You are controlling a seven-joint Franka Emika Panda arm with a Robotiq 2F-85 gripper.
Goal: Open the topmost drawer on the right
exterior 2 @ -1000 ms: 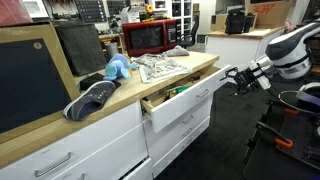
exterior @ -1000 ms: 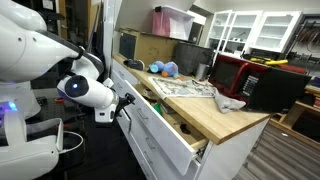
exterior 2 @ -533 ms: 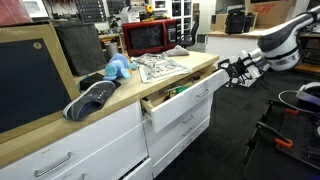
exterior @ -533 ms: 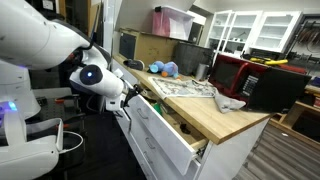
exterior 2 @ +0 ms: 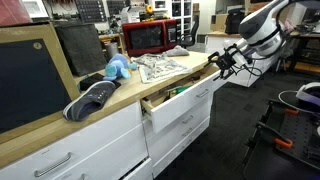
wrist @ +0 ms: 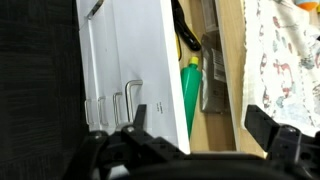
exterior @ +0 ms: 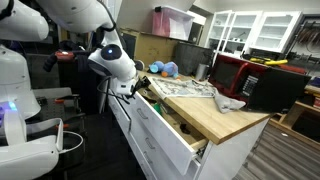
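Note:
The topmost drawer [exterior 2: 186, 99] stands pulled out under the wooden countertop [exterior 2: 205, 65]; it also shows in an exterior view [exterior: 168, 122]. In the wrist view its flat white front [wrist: 130, 60] is seen from above, with a green object [wrist: 190, 95] and a yellow-and-black tool [wrist: 186, 36] lying inside. My gripper [wrist: 200, 130] is open and empty, its fingers spread above the drawer's front edge and interior. In both exterior views the gripper [exterior: 138, 86] [exterior 2: 222, 63] hovers at counter height above the drawer's end, touching nothing.
On the counter lie a patterned cloth [exterior 2: 160, 67], a blue plush toy [exterior 2: 118, 68], a dark shoe [exterior 2: 90, 101] and a red microwave [exterior: 255, 80]. A grey cloth [exterior: 229, 101] lies by the microwave. Taller white drawers [exterior 2: 170, 135] sit below.
The arm has risen from beside the drawer front to counter height and moved over the drawer's end. The drawer stays pulled out the same amount.

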